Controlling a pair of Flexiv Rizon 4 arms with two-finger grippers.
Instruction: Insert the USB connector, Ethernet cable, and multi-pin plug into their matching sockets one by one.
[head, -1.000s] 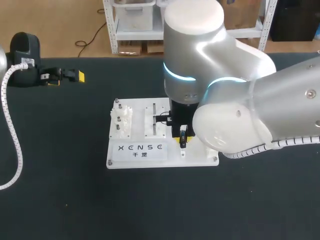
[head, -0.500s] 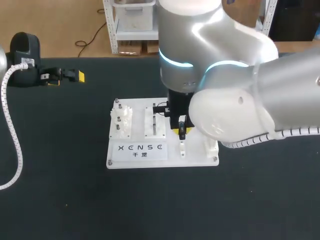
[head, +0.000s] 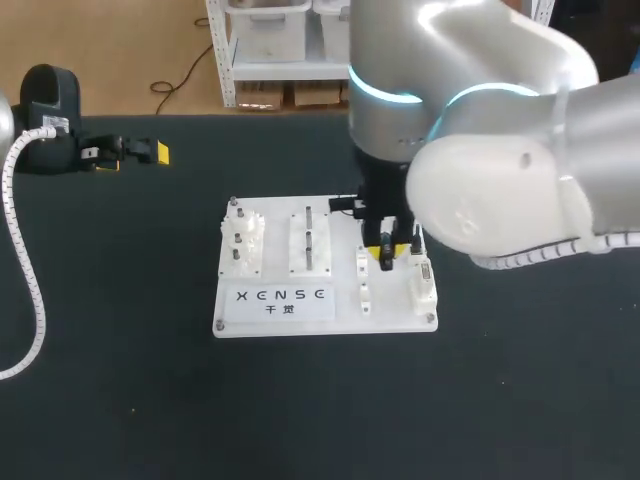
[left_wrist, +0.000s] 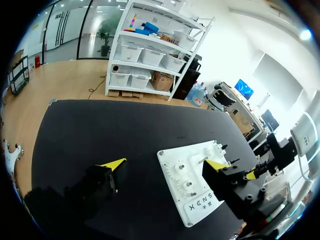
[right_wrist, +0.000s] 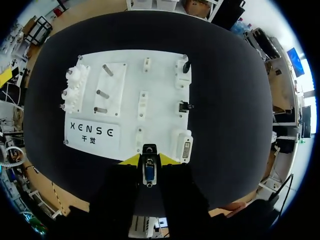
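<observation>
Claws over the black tabletop (head: 120, 400): right claw (right_wrist: 149, 161) clenched on the multi-pin plug (right_wrist: 149, 172) above the white socket board (right_wrist: 125, 115), near its multi-pin socket (right_wrist: 186, 149); left claw (left_wrist: 164, 164) released, empty, well apart from the board.

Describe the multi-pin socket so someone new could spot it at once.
On the black table lies a white board with lettering in one corner. Along the edge opposite the lettering runs a row of three sockets; the multi-pin socket is the end one, nearest the right gripper holding the plug. It is the longest, with rows of fine dots.
</observation>
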